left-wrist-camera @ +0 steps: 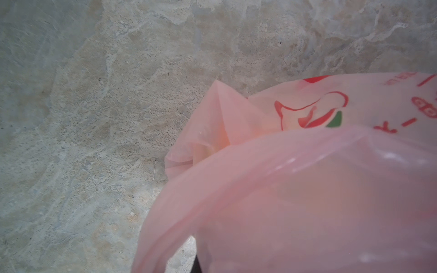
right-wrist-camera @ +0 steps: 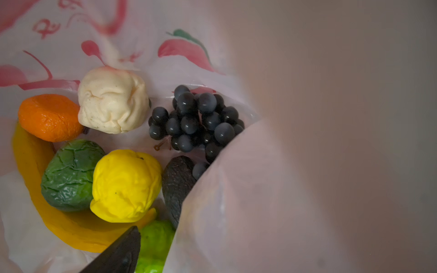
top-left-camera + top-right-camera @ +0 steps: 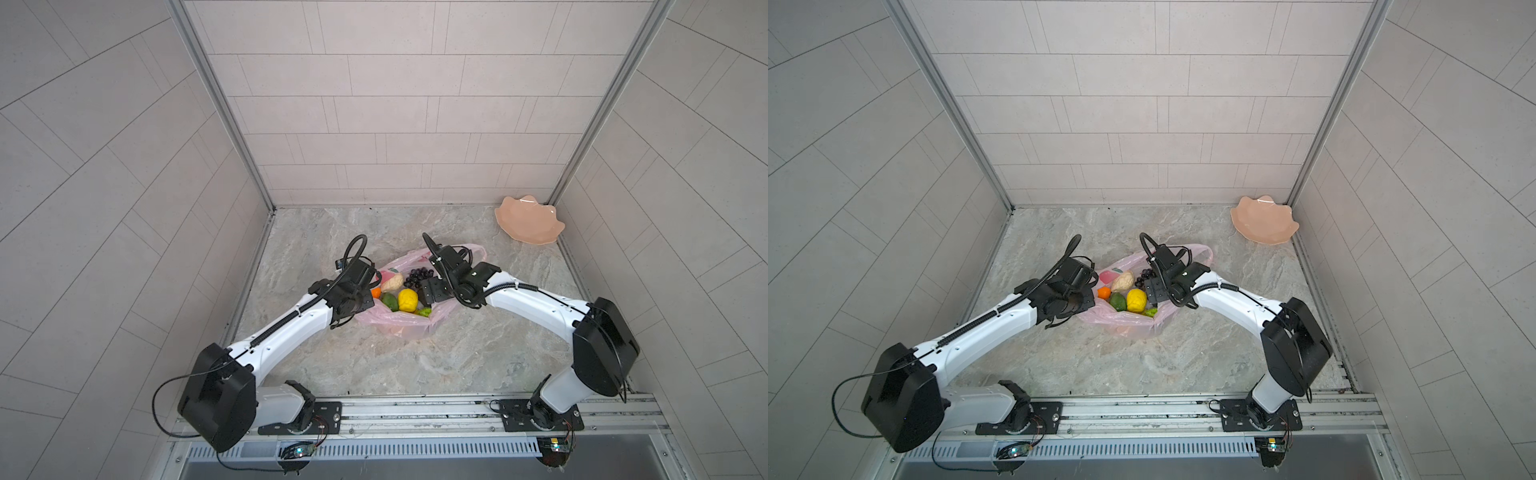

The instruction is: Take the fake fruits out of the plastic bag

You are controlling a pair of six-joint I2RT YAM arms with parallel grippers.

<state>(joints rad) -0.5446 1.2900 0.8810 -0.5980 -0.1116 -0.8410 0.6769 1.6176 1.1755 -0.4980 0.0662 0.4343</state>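
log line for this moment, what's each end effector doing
left end effector: shut on plastic bag rim | right end effector: open, one finger inside bag | fake fruits: none out

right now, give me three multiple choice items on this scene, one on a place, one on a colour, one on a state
1. Where does the peach scalloped dish sit?
A. inside the bag
B. at the near left edge
C. in the table's far right corner

2. What colour is the bumpy fruit between the dark green fruit and the dark fruit?
A. red
B. yellow
C. white

3. What state is the pink plastic bag in?
A. mouth open and filled
B. knotted shut
C. empty and flat

Answers:
1 C, it lies by the back wall on the right in both top views.
2 B, the right wrist view shows it bright yellow.
3 A, the grape bunch and orange lie inside its open mouth.
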